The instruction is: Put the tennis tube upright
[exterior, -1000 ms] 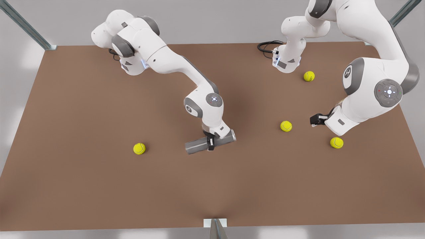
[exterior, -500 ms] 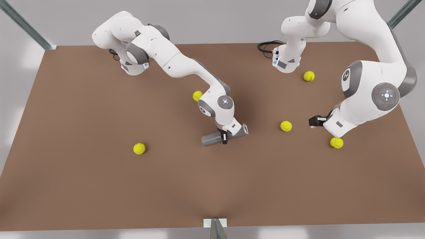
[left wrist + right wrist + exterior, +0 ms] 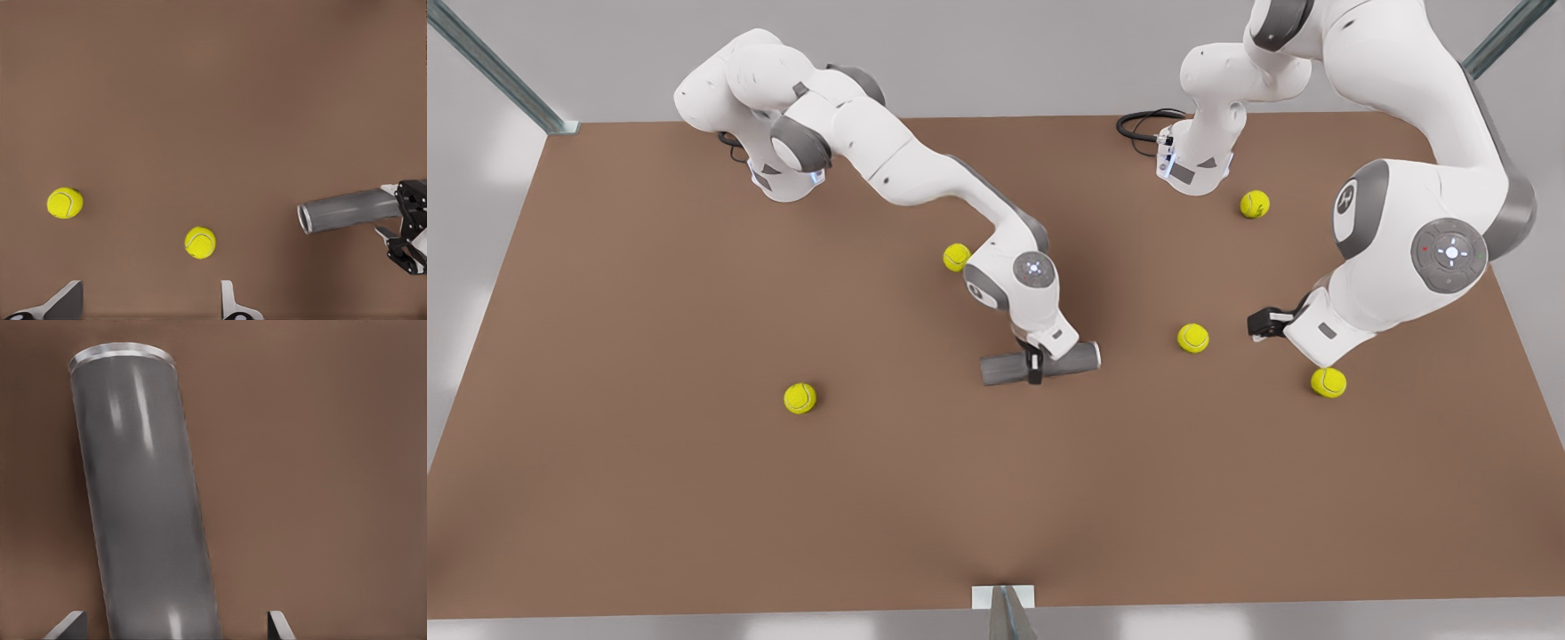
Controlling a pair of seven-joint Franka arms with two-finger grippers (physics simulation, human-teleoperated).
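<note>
Grey metallic cylindrical tennis tube lies horizontal, mid-length between right end effector's open fingers; left end effector waits nearby, fingers spread, empty.

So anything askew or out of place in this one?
Yes: the tennis tube lies on its side, not upright, its middle between the right gripper's open fingers. Five tennis balls sit scattered over the table. The left gripper waits open.

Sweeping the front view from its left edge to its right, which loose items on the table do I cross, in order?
Tennis ball → ball by the wrist → tennis tube, lying flat between the right end effector's open fingers → middle ball → far ball → ball under the other arm.
</note>
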